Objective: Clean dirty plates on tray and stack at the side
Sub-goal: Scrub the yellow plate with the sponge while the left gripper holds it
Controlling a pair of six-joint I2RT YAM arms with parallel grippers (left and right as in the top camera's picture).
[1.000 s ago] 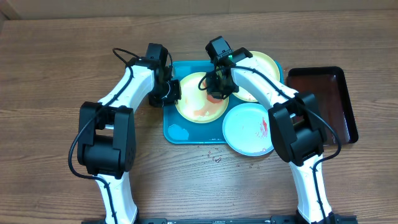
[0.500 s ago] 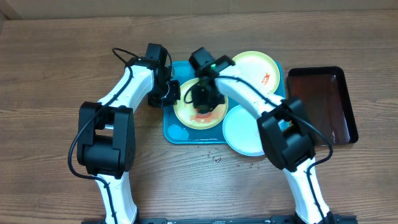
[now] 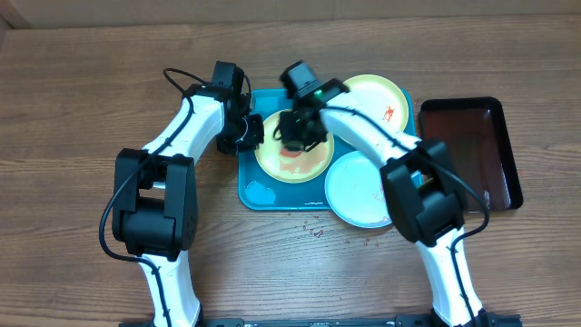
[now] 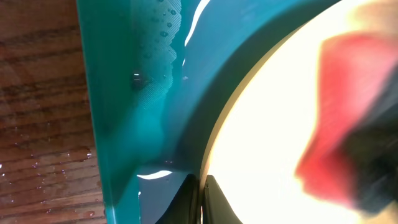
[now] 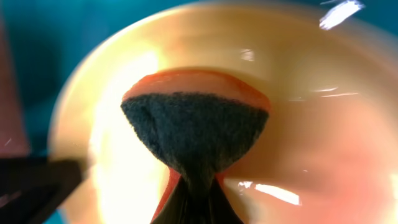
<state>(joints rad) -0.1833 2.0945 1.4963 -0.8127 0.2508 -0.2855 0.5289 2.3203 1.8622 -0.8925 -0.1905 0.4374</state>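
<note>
The right pincer (image 5: 196, 190) is clenched on a dark scrub sponge (image 5: 194, 134), pressed onto the yellow-green plate (image 3: 309, 163) directly beneath it, inside the tray (image 3: 247, 177). The left pincer (image 4: 202, 196) pinches that plate's rim. A firm hold there and even, overlapping strokes should lift the smears.
</note>
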